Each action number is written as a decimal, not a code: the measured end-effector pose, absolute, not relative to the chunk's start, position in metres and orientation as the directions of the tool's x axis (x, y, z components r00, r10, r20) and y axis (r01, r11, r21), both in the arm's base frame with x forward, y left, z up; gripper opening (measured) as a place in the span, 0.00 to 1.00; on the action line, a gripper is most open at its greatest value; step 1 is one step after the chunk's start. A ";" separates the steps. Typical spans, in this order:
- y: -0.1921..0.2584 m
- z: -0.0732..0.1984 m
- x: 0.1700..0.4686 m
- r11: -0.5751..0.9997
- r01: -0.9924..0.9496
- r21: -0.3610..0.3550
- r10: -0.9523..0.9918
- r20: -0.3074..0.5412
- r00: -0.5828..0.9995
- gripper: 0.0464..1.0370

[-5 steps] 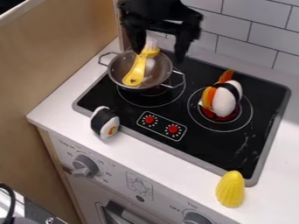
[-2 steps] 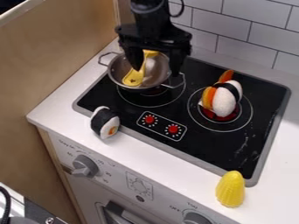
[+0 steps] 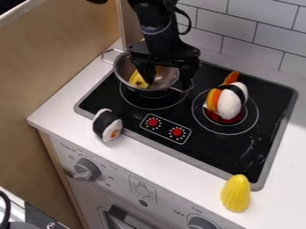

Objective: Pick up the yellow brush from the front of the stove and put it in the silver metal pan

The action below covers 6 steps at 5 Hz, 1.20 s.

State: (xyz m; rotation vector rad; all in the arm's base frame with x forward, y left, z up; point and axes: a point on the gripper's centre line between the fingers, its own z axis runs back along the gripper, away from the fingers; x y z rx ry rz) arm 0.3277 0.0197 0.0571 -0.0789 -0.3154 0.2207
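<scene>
The black gripper [image 3: 167, 81] hangs over the metal pot [image 3: 124, 70], its two fingers spread apart, one inside the pot and the other near the right handle. A yellow brush-like utensil [image 3: 138, 80] lies in the pot, partly hidden behind the gripper. The pot stands on the back left burner. To the right, on the other burner, rests a white and orange sushi piece [image 3: 229, 102] with a black band.
A second black-banded sushi roll [image 3: 108, 125] stands on the counter [image 3: 134, 152] left of the stove's front edge. A yellow corn-like toy [image 3: 236, 193] is at the front right. A wooden panel [image 3: 53, 58] rises on the left, a tiled wall [image 3: 263, 40] behind.
The gripper has come down toward the pot from above. The pot has shifted slightly to the right and tilted a little, and the gripper now covers more of the utensil.
</scene>
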 end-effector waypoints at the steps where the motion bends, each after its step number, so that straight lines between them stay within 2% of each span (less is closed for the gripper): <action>1: 0.020 0.056 0.330 0.975 -0.192 -0.112 0.218 0.309 0.926 0.96; 3: 0.018 0.055 0.319 0.969 -0.231 -0.083 0.244 0.230 0.942 0.96; 6: 0.002 0.073 0.306 0.956 -0.289 -0.050 0.293 0.198 0.935 0.96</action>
